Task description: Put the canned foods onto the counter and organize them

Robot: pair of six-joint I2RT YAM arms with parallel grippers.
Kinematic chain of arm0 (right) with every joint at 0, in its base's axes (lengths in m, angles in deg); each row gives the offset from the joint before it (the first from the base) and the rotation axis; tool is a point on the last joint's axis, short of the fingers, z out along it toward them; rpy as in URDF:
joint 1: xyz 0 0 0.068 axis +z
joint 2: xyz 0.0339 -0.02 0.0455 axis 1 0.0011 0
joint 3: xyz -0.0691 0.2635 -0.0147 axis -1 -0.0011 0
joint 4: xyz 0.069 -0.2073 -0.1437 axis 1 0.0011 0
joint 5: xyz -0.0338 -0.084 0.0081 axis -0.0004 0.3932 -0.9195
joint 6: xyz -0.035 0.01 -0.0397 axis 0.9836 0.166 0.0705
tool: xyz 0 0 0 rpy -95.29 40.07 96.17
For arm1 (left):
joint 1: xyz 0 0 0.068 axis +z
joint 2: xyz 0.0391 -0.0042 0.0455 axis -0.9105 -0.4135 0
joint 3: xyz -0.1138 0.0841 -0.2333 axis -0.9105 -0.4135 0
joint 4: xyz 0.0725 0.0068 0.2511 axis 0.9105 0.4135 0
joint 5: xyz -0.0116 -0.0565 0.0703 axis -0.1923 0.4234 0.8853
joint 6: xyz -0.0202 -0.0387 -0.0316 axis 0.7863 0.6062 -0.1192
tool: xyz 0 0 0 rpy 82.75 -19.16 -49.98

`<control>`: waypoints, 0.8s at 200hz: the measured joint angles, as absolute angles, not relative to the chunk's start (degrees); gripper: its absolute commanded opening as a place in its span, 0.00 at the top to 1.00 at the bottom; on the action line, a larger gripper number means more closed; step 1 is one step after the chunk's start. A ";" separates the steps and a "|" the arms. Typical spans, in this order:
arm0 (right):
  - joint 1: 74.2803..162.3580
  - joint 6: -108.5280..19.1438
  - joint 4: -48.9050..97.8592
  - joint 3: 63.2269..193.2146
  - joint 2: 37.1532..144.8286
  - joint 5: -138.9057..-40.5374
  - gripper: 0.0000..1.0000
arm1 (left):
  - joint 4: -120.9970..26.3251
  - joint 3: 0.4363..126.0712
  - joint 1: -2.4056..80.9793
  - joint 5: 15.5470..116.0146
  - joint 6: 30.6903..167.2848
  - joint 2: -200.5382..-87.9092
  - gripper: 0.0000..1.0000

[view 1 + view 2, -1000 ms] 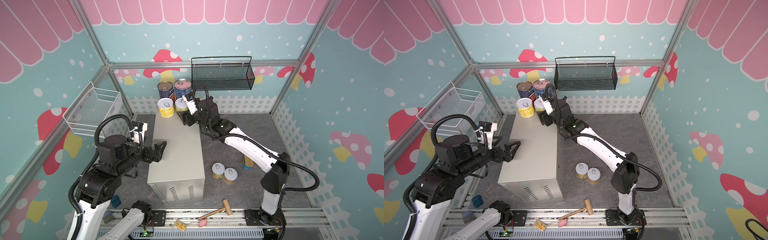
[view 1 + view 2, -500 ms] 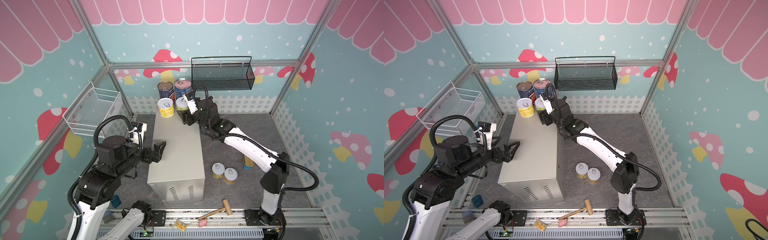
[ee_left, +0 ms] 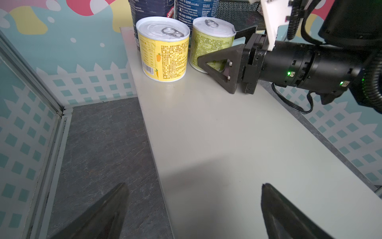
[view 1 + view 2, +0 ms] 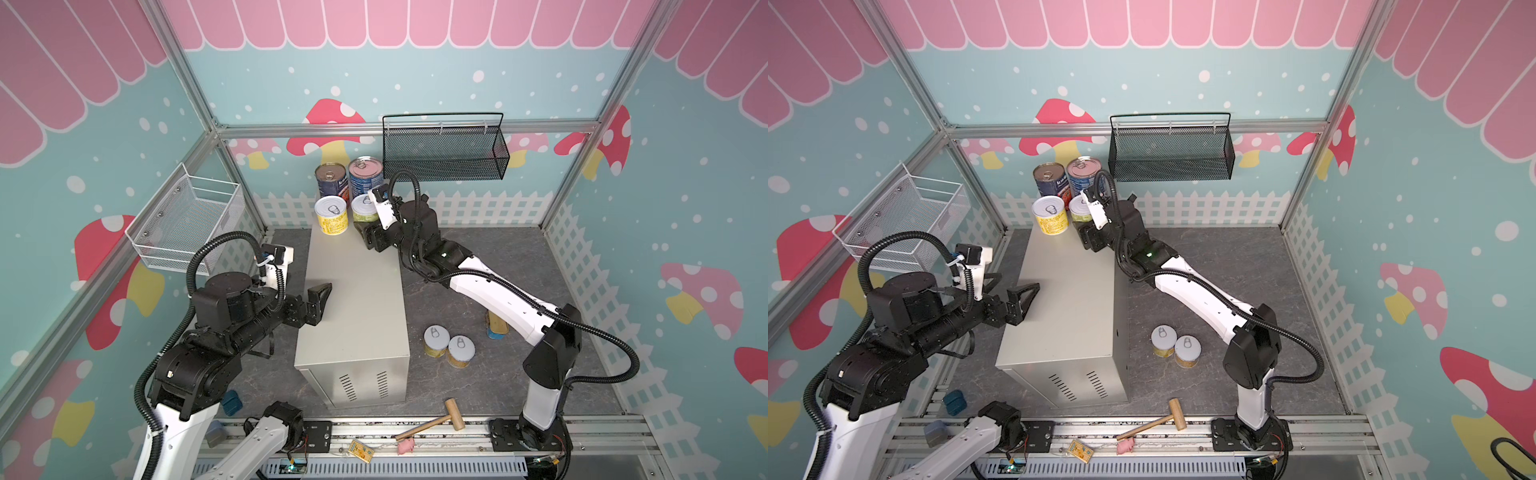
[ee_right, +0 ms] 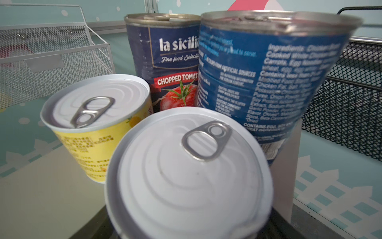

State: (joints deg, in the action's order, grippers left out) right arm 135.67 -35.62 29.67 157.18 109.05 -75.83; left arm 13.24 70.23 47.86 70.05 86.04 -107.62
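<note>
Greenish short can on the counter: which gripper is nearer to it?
Right. The right gripper is closed around the greenish can, a finger on each side. The left gripper stands open over the counter's left edge, about halfway along it, well apart from the can.

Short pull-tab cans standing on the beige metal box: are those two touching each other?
Apart. The left wrist view shows a thin gap running between the yellow-label short can and the greenish-label short can.

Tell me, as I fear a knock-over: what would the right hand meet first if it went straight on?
Probably the brighter-blue tall can: the right hand grips a short can standing just before it, though the gap is unclear.
</note>
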 measured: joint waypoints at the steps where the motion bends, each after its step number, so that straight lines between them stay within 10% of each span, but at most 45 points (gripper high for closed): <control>1: 135.67 -35.62 29.62 157.16 109.05 -75.85 0.23 | 13.24 70.23 47.86 70.05 86.02 -107.62 0.01; 160: 135.69 -35.51 28.57 153.99 106.67 -76.25 0.17 | 13.24 70.26 47.86 70.03 86.02 -108.41 0.01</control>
